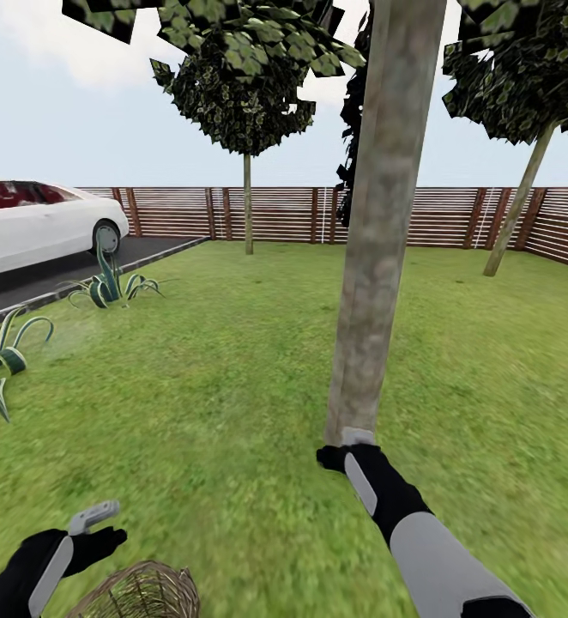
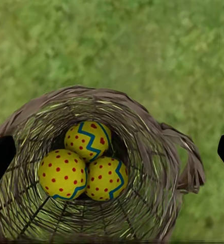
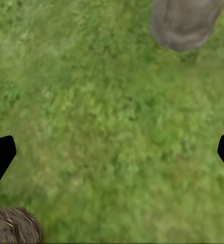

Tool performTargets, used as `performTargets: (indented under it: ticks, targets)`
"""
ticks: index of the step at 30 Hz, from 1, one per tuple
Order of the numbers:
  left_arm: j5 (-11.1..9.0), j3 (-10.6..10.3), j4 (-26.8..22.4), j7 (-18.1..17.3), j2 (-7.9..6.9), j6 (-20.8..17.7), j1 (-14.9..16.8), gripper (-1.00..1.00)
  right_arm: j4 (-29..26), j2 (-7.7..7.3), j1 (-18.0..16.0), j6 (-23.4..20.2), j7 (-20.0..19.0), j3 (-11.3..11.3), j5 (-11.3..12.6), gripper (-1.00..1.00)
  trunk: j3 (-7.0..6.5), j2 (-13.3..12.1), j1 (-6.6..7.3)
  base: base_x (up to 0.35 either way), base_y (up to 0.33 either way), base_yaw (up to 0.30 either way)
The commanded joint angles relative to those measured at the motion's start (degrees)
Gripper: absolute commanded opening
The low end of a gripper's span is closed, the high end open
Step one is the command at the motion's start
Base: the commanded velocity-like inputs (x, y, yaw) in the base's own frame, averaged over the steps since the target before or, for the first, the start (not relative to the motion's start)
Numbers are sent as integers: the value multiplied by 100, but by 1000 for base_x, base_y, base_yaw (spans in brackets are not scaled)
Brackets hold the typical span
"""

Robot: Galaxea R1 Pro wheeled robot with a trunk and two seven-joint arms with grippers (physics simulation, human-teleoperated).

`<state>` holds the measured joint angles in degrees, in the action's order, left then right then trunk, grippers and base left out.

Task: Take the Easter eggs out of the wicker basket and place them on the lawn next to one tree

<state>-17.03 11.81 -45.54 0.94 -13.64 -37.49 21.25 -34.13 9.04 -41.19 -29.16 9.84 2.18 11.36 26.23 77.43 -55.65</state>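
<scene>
While three Easter eggs (image 2: 86,165) are lying together at the bottom of one wicker basket (image 2: 157,152) on the lawn (image 1: 232,360), I am holding my left gripper (image 2: 112,152) spread wide above them, touching nothing. My right gripper (image 3: 112,155) is hanging spread and empty near the tree (image 1: 378,257); the basket is standing upright

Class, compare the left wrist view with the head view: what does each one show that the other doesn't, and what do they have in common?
Left wrist view alone: the three Easter eggs, yellow with red dots and blue-green zigzags, lying together at the bottom of the wicker basket.

Head view alone: the thick tree with the right gripper at its base, the fence, a white car and spiky plants.

Both: the basket and the lawn around it.
</scene>
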Motion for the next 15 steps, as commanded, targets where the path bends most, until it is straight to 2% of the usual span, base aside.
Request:
performTargets:
  ticks: [1, 5, 7, 10, 15]
  targets:
    - [-46, 10, 131, 25, 1, -17, 60, 100, -135, 2, -2, -108, 34, 54, 66, 100, 7, 4, 0, 0, 0, 0]
    - [-54, 21, 813, 75, 6, 175, 372, 100, -585, 13, -3, -391, -215, 272, 96, 100, 7, 4, 0, 0, 0, 0]
    - [-53, 26, 1184, 94, 8, 433, 486, 100, -707, 13, -3, -455, -401, 404, 104, 100, 7, 4, 0, 0, 0, 0]
    - [-69, 32, 1481, 118, 13, 687, 558, 100, -783, 7, -3, -494, -543, 527, 107, 100, 7, 4, 0, 0, 0, 0]
    - [-75, 33, 1624, 128, 17, 845, 592, 100, -822, -3, -3, -512, -609, 586, 109, 100, 7, 4, 0, 0, 0, 0]
